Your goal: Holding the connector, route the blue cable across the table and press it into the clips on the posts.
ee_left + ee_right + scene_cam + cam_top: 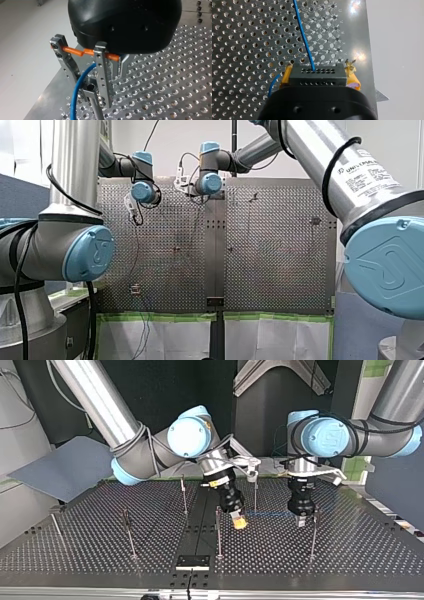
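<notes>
My right gripper is shut with its yellow pads on a black connector that has rows of small holes. The blue cable leaves the connector's front and runs away over the perforated plate. In the top view the cable stretches level from my right gripper to my left gripper. My left gripper has metal fingers open about the blue cable, right at the top of a thin post with a clip.
Several thin metal posts stand on the perforated table, among them one beside my right gripper, one beside my left gripper and one at the top view's left. A black plate lies at the near edge.
</notes>
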Motion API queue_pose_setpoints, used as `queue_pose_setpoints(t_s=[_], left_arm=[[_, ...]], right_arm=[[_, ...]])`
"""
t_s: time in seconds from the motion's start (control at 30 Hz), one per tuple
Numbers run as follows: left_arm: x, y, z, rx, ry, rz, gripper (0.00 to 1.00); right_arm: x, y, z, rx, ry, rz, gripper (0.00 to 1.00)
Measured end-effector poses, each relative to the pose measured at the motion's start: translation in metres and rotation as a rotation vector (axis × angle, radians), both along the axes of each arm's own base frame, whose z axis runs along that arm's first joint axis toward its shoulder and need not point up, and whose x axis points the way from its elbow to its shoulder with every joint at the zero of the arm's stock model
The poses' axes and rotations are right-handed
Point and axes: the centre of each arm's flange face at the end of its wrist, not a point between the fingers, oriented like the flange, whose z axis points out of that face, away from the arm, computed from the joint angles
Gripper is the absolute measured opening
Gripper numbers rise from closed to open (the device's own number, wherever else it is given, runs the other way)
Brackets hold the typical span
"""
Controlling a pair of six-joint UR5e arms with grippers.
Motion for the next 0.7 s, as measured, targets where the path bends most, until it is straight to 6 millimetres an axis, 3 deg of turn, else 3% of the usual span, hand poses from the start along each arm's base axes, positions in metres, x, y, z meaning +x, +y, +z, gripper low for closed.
queue_pose_setpoints(t_s=[0.47,0.57,0.7], left_arm=[[-0.007,-0.006,0.001,0.009,-0.004,-0.008,0.00],[-0.020,-0.018,-0.001,0.016,0.001,-0.031,0.00],[-0.029,-0.028,-0.005,0.019,0.008,-0.052,0.00]], right_arm=[[0.004,0.003,-0.002,0.000,0.010,0.001,0.00],[0.015,0.013,-0.010,-0.002,0.040,0.014,0.00],[0.028,0.021,-0.036,0.008,0.115,0.028,0.00]])
